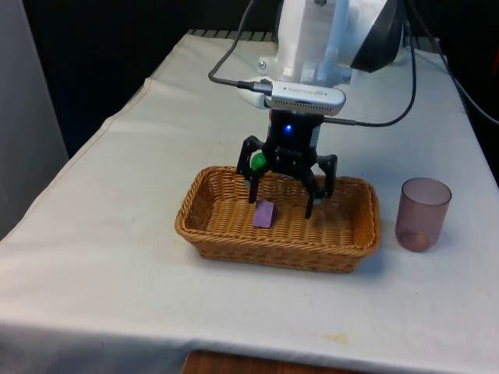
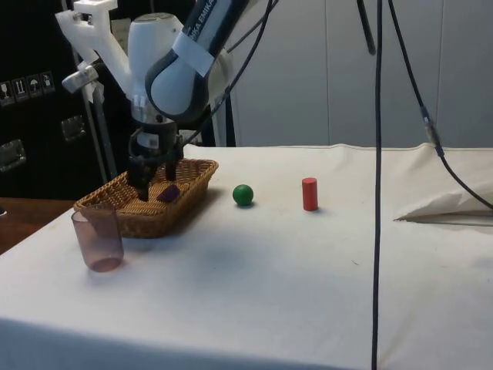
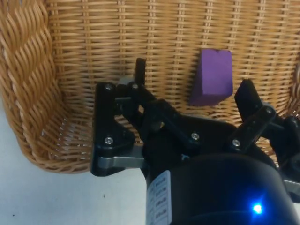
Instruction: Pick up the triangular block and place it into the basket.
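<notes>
The basket (image 1: 279,234) is a shallow oblong of tightly woven tan wicker with a braided rim, sitting on the white cloth of the table (image 1: 117,257). On its ribbed floor lies the triangular block (image 1: 264,214), a smooth, matte purple wedge with flat faces and crisp edges (it rests free, touching neither finger). The gripper (image 1: 282,200) hangs slightly tilted over the basket, pointing mostly down from the white arm, its black fingers (image 3: 139,70) spread wide and released, holding nothing; the block lies between them, nearer the one on the front view's left. At the front view's right, just beside the basket, stands a translucent mauve plastic cup (image 1: 422,213). Beyond the basket, a glossy green ball (image 2: 243,194) and a red cylinder (image 2: 310,193) stand apart.
</notes>
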Robot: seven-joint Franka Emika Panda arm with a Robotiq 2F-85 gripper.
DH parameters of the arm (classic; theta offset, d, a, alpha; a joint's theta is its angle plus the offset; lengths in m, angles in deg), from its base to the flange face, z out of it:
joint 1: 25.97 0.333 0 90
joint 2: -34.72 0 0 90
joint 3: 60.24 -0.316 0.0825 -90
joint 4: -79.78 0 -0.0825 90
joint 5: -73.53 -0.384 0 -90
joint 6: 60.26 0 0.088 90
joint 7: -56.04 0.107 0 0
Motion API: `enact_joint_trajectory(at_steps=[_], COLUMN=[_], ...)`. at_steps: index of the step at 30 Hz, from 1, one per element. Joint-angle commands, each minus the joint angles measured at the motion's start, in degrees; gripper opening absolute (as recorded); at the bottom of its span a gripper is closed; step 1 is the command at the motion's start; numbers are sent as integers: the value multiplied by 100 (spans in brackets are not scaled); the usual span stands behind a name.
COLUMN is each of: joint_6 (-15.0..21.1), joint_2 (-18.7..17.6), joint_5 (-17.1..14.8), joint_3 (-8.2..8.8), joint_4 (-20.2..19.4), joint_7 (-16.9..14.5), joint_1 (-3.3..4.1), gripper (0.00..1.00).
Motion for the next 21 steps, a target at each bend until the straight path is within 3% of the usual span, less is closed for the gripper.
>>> enact_joint_trajectory(at_steps=[1, 21], joint_6=[-80, -796], joint_2=[92, 785], joint_5=[-17, 46], joint_3=[-17, 80], joint_4=[-11, 29], joint_7=[-29, -86], joint_1=[-17, 46], gripper=[100, 100])
